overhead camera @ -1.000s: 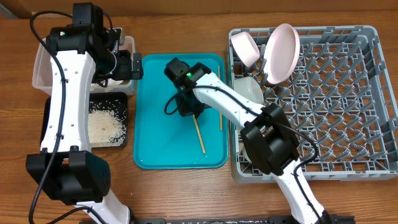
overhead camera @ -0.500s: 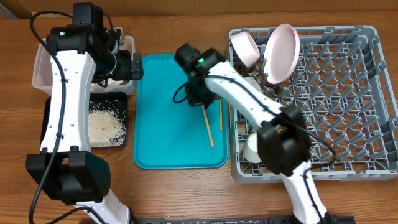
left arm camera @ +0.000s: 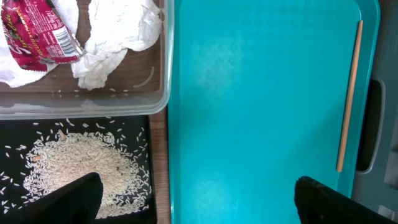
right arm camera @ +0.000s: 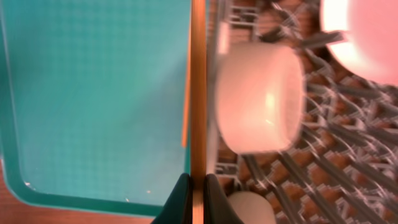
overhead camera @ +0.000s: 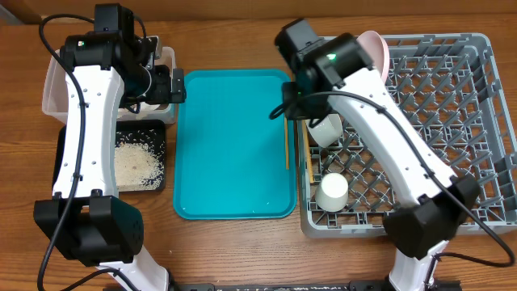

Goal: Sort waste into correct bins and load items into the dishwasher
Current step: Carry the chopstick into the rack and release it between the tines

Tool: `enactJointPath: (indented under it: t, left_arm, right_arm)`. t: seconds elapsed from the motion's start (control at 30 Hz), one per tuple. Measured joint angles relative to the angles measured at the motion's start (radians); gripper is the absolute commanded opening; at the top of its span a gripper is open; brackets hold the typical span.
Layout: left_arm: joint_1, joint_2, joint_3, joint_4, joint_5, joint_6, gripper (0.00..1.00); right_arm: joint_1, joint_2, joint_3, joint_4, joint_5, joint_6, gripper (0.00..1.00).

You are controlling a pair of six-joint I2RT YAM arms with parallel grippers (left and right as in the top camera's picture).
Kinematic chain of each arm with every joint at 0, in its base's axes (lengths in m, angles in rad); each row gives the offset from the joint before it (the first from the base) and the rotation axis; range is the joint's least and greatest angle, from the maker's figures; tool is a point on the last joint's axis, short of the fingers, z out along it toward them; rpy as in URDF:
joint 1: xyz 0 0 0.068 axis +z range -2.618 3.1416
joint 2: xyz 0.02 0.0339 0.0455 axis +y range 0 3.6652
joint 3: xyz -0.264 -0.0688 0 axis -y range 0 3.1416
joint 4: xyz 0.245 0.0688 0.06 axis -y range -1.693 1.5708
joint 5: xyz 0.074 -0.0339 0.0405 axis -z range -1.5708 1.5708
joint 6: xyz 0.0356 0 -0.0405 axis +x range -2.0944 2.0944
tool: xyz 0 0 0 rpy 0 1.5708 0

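Observation:
My right gripper (right arm camera: pixel 198 182) is shut on a tan chopstick (right arm camera: pixel 198 93), which hangs over the left edge of the grey dishwasher rack (overhead camera: pixel 485 121). This held chopstick (overhead camera: pixel 308 167) points toward the front, beside a white bowl (overhead camera: pixel 327 129) and a cup (overhead camera: pixel 332 191). A plate (overhead camera: pixel 367 69) stands upright at the back of the rack. The other chopstick (overhead camera: pixel 286 145) lies on the teal tray (overhead camera: pixel 226 145) near its right rim. My left gripper (left arm camera: pixel 197 182) is open and holds nothing, above the seam between the teal tray and the clear tub.
The clear tub (left arm camera: pixel 93 102) holds crumpled napkins (left arm camera: pixel 118 31) and a red wrapper (left arm camera: pixel 37 34). Rice (left arm camera: pixel 81 165) lies in the black tray (overhead camera: pixel 157 153) in front of it. The left arm (overhead camera: pixel 89 121) hangs over both bins.
My right gripper has carried the chopstick from the middle of the teal tray up and right to the rack's left edge. The left arm has not moved.

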Motion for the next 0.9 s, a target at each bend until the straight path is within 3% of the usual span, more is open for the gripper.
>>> enactJointPath:
  t: [0.5,0.9]
  left_arm:
    - [0.000,0.000,0.000,0.000,0.000,0.000,1.00]
    - [0.000,0.000,0.000,0.000,0.000,0.000,1.00]
  right_arm:
    - [-0.049,-0.099,0.000,-0.139,0.108,0.074,0.04]
    - [-0.135,-0.110,-0.007,-0.150,0.142,0.024,0.04]
